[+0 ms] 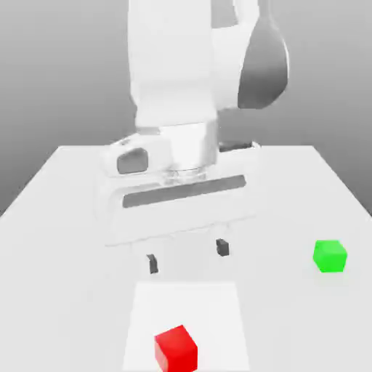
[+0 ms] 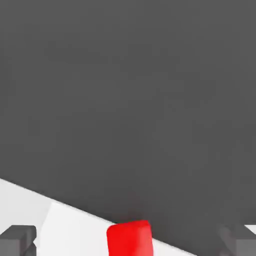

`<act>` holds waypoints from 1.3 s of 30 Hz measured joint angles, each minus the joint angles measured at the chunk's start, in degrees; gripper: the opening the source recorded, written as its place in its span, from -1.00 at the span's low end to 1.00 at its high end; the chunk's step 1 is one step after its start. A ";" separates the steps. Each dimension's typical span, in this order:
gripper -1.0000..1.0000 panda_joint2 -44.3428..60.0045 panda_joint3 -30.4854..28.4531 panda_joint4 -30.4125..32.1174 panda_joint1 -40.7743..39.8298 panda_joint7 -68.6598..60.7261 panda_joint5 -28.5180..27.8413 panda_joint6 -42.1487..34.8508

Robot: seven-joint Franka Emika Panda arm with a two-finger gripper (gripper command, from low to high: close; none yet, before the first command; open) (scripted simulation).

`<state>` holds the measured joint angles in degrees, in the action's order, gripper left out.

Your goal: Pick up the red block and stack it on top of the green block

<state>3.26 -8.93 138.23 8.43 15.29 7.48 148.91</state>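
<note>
The red block [image 1: 176, 348] rests on the white table near its front edge, on a slightly brighter square patch. In the hand view the red block [image 2: 129, 237] appears between the two dark fingertips [image 2: 18, 239]. The green block [image 1: 330, 256] sits on the table toward the exterior view's right, well apart from the red one. My gripper [image 1: 187, 256] hangs above the table behind the red block, open, with nothing between its fingers.
The white table [image 1: 65, 218] spreads wide around both blocks. The arm's bulky white body [image 1: 189, 87] rises over the table's middle. A lighter square patch [image 1: 189, 312] marks the surface under the red block.
</note>
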 joint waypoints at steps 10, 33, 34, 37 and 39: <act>-1.00 19.61 2.29 -0.06 -2.41 -5.83 0.33 11.89; -1.00 -5.10 18.29 16.18 30.83 18.71 -3.52 3.45; -1.00 -6.67 19.22 17.60 32.08 21.15 -3.92 3.42; -1.00 -5.76 20.76 19.56 33.77 25.81 -6.05 6.41; -1.00 -2.14 20.33 19.62 34.04 27.73 -8.26 10.04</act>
<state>1.13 11.41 157.85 42.47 43.02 -0.78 158.95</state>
